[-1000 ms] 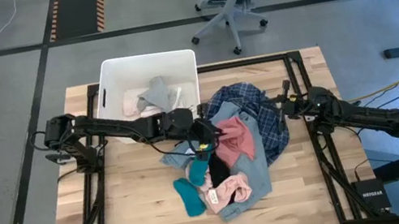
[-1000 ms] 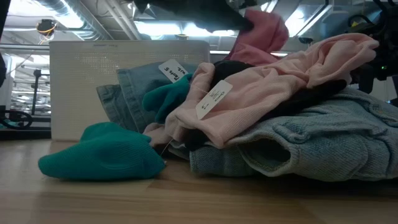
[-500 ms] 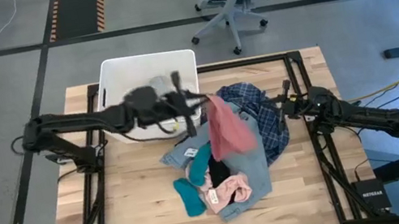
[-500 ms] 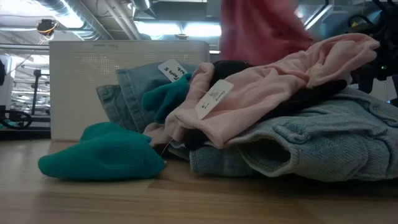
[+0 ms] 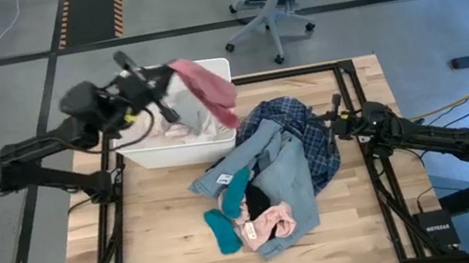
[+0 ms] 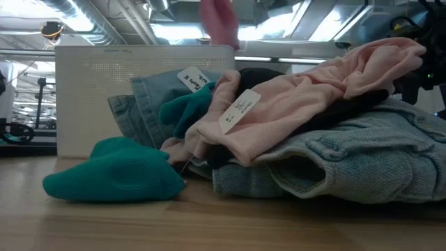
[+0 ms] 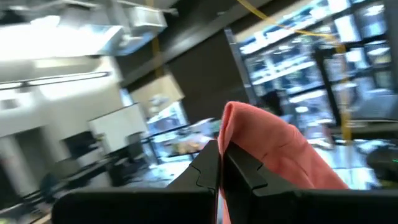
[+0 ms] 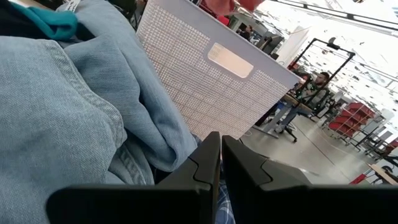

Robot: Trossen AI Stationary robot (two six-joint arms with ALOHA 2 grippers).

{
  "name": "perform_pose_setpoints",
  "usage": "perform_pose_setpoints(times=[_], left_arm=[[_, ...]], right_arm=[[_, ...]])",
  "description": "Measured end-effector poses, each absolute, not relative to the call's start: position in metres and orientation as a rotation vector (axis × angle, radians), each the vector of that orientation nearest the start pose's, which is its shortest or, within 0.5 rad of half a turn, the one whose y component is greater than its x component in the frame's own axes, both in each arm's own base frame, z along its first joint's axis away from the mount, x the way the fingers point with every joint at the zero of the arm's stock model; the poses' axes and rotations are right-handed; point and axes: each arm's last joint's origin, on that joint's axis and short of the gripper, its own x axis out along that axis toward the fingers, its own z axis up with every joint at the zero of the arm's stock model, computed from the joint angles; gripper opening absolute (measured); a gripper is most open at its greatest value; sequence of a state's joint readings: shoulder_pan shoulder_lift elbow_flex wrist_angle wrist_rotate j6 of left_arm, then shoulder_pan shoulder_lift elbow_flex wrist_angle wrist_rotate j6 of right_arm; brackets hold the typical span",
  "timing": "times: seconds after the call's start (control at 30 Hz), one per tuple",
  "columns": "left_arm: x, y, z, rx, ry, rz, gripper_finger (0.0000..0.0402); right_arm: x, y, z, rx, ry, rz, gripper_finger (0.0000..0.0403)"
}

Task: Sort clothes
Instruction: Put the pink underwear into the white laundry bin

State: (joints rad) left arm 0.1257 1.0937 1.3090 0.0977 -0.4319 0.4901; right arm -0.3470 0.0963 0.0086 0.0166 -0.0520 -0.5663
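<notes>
Left gripper (image 5: 164,74) clamped on pink piece (image 5: 208,90), held above white bin (image 5: 216,69). Remaining clothes (image 5: 272,178) heaped on the table just beside the bin. Right gripper (image 5: 338,125), fingers closed and empty, rests at the heap's far side from the bin.

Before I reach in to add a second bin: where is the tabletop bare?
Bare wood lies along the table's near-left corner, left of the teal socks, and in a narrower strip at the right edge beyond the plaid shirt. The middle is crowded with the clothes pile; the white bin fills the far left.
</notes>
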Motion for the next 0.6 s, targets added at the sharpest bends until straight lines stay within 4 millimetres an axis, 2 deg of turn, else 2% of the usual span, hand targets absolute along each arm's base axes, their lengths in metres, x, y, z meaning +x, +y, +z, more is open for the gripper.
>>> perform_pose_setpoints(times=[0.13, 0.27, 0.6], left_arm=[[0.189, 0.046, 0.481, 0.419, -0.114, 0.740, 0.0003], [0.177, 0.055, 0.474, 0.386, -0.011, 0.824, 0.0003], [0.171, 0.077, 0.441, 0.264, 0.233, 0.908, 0.0003]], right_arm=[[0.097, -0.034, 0.160, -0.548, 0.152, -0.267, 0.0035], [0.097, -0.034, 0.160, -0.548, 0.151, -0.267, 0.0035], [0.097, -0.034, 0.160, -0.548, 0.151, -0.267, 0.0035]])
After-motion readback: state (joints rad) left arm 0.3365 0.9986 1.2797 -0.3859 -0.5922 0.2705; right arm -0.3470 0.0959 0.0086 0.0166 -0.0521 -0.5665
